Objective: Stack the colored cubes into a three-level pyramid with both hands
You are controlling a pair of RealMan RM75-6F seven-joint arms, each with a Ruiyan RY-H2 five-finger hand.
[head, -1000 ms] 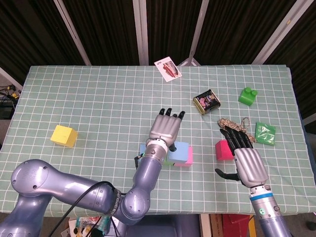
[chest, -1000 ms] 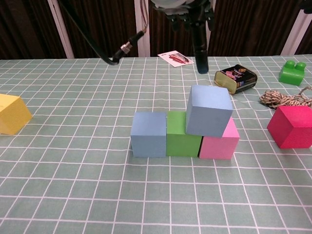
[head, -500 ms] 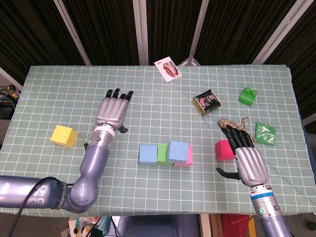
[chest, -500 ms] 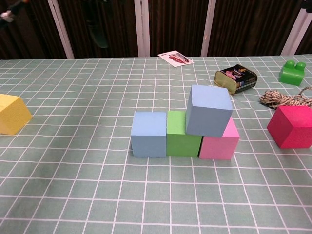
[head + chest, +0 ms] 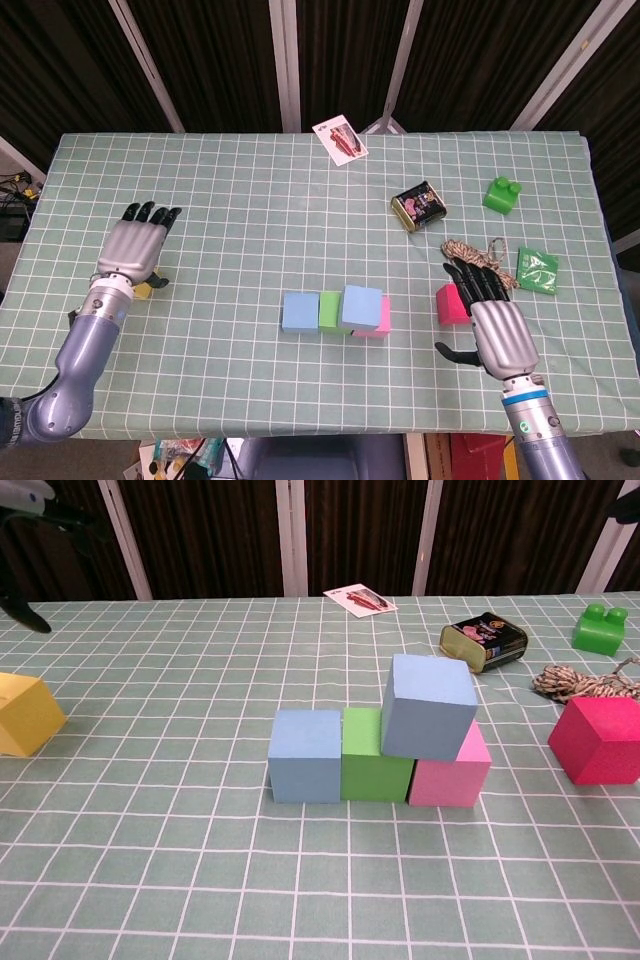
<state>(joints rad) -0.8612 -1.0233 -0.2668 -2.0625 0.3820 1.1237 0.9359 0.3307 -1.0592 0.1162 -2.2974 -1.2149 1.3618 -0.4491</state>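
A blue cube (image 5: pixel 299 311), a green cube (image 5: pixel 330 311) and a pink cube (image 5: pixel 381 319) form a row at mid-table. A second, paler blue cube (image 5: pixel 430 707) sits skewed on top, over the green-pink seam. At the left edge the yellow cube (image 5: pixel 25 713) is mostly covered in the head view by my left hand (image 5: pixel 135 248), which hovers over it with its fingers stretched out and holds nothing. My right hand (image 5: pixel 495 325) is spread flat, its fingertips above the right side of the red cube (image 5: pixel 452 303). In the chest view the red cube (image 5: pixel 600 740) rests on the table untouched.
A playing card (image 5: pixel 340 140) lies at the far edge. A small tin (image 5: pixel 418 208), a green toy brick (image 5: pixel 502 195), a bundle of twine (image 5: pixel 475 250) and a green packet (image 5: pixel 537 270) crowd the right side behind the red cube.
My left hand has swept from above the stack to the far left and now covers the yellow cube. The right hand and all cubes have stayed put.
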